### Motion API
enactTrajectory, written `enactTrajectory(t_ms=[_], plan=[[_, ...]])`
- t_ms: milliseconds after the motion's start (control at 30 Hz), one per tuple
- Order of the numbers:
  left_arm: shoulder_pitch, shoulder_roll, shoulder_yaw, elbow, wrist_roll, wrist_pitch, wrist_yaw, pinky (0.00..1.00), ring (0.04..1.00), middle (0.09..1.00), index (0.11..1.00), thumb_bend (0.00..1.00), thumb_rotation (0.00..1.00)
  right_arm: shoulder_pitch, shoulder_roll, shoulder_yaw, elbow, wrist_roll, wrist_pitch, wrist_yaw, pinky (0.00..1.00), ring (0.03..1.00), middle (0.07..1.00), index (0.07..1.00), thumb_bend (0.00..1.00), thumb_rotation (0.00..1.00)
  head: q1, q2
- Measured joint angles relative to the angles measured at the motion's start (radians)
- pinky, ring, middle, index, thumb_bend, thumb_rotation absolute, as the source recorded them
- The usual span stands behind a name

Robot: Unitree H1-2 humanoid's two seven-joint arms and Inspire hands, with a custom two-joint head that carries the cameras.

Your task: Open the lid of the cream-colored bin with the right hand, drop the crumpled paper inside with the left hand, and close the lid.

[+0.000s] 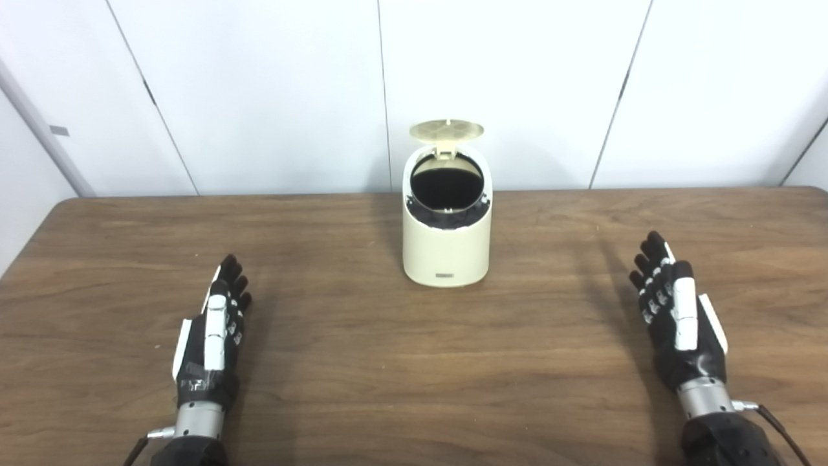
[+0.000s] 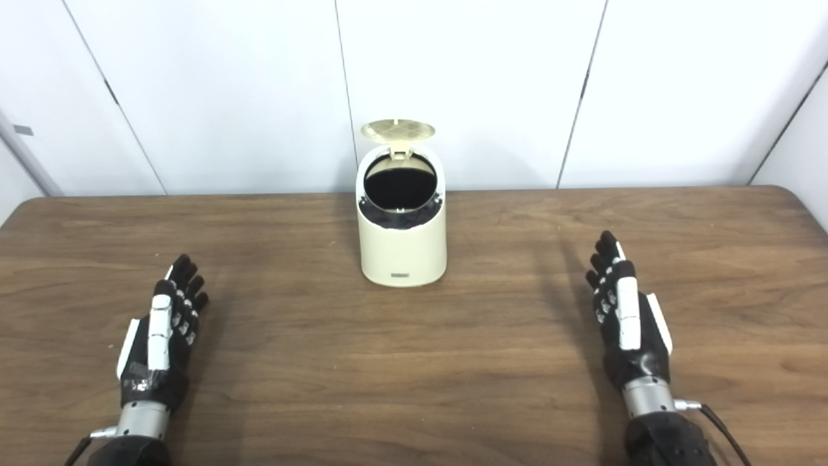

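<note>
A cream-colored bin (image 1: 445, 249) stands upright near the table's far middle. Its round lid (image 1: 446, 130) is swung up and back, and the dark inside shows through the mouth. No crumpled paper is in view. My left hand (image 1: 213, 330) hovers over the table at the near left, fingers straight, holding nothing. My right hand (image 1: 676, 310) is at the near right, fingers also straight and empty. Both hands are well apart from the bin.
The brown wooden table (image 1: 414, 362) runs across the whole picture, with its far edge (image 1: 259, 195) against white wall panels. The bin is the only object standing on it.
</note>
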Motion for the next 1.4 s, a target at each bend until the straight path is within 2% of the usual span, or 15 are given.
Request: enactTrajectory(t_ms=[200,467,800,933,1300,1400], plan=[[0.000,0.000,-0.001,0.000,0.003,0.000,0.000,1.00,1.000,1.000,1.000,0.47,0.92,-0.047,-0.014,0.008,-0.012,-0.023,0.035,-0.002,1.00,1.000,0.999,0.965,0.53,1.00,-0.003,-0.008],[0.000,0.000,0.000,0.001,0.001,0.000,0.001,1.00,1.000,1.000,1.000,0.47,0.89,-0.110,-0.040,0.039,-0.050,-0.092,0.102,-0.011,1.00,0.996,0.977,0.934,0.59,1.00,-0.006,-0.018],[-0.002,-0.001,0.002,0.001,-0.001,0.008,0.008,1.00,1.000,1.000,1.000,0.46,0.91,-0.187,-0.040,0.099,-0.069,-0.183,0.144,-0.025,1.00,0.971,0.949,0.909,0.65,0.99,-0.003,-0.032],[-0.003,-0.001,0.001,0.003,0.003,0.007,0.009,1.00,1.000,1.000,1.000,0.47,0.93,-0.215,-0.039,0.117,-0.070,-0.216,0.174,-0.026,1.00,0.979,0.946,0.901,0.69,0.97,0.006,-0.049],[-0.006,-0.001,-0.001,0.008,0.003,0.000,0.006,1.00,1.000,1.000,1.000,0.46,0.91,-0.308,-0.043,0.189,-0.090,-0.307,0.188,-0.021,1.00,0.976,0.950,0.912,0.52,1.00,0.014,-0.078],[-0.006,-0.001,-0.001,0.009,0.003,0.000,0.007,1.00,1.000,1.000,1.000,0.46,0.91,-0.325,-0.050,0.211,-0.090,-0.359,0.188,-0.023,1.00,0.975,0.948,0.918,0.54,1.00,0.014,-0.080]])
